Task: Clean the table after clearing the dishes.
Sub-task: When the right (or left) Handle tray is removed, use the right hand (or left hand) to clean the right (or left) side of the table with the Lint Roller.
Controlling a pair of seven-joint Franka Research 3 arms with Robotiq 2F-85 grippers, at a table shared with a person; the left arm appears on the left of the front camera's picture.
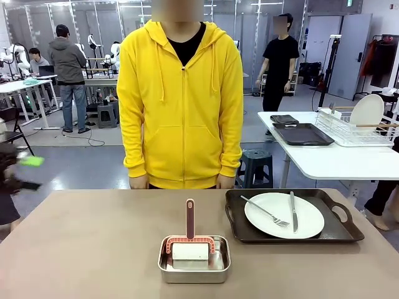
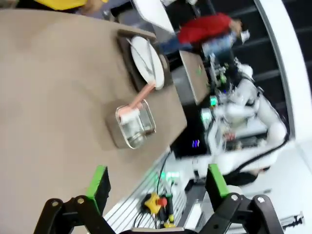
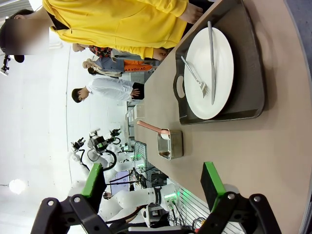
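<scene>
Right fingers (image 3: 95, 180) well short of plate (image 3: 223, 73)

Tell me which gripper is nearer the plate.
Right. The right gripper hovers at the table end with the plate; the left gripper hovers off the opposite end, beyond the steel pan.

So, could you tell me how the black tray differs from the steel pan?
The tray is black, wide and has handles; the pan is shiny steel, smaller and handleless. The tray carries a plate with fork and knife; the pan holds a brush. Both are rectangular and rest on the table.
</scene>
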